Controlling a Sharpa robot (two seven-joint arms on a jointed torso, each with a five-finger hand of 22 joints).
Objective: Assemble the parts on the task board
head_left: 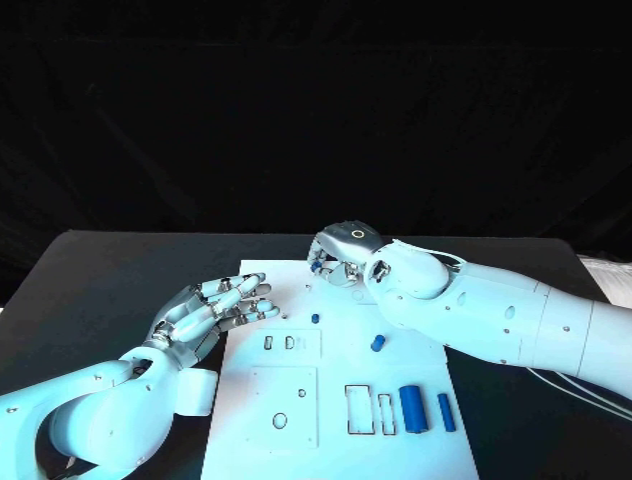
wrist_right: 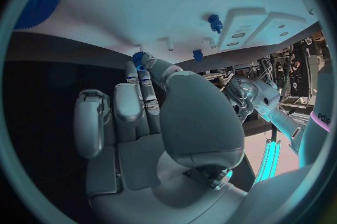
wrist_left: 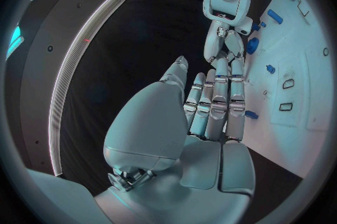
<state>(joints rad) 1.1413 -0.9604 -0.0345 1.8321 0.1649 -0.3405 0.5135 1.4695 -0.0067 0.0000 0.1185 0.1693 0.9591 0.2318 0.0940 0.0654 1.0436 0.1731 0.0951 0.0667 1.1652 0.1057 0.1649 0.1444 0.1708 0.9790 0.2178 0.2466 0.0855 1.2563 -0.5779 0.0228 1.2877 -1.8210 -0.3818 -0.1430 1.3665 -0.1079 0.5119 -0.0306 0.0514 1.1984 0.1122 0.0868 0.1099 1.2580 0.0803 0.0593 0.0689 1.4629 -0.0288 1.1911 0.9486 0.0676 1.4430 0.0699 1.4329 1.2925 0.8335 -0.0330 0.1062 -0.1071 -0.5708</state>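
On the black desk [head_left: 100, 270] lies one white task board [head_left: 338, 440]. Near its close end lie two blue cylinders [head_left: 427, 408], with two small blue parts [head_left: 378, 343] at mid-board. Over the board's far end, the right robot hand [head_left: 342, 255] pinches a small blue gear [wrist_right: 142, 59]. Beside the board's edge, the left robot hand [head_left: 218, 308] hovers released, fingers extended.
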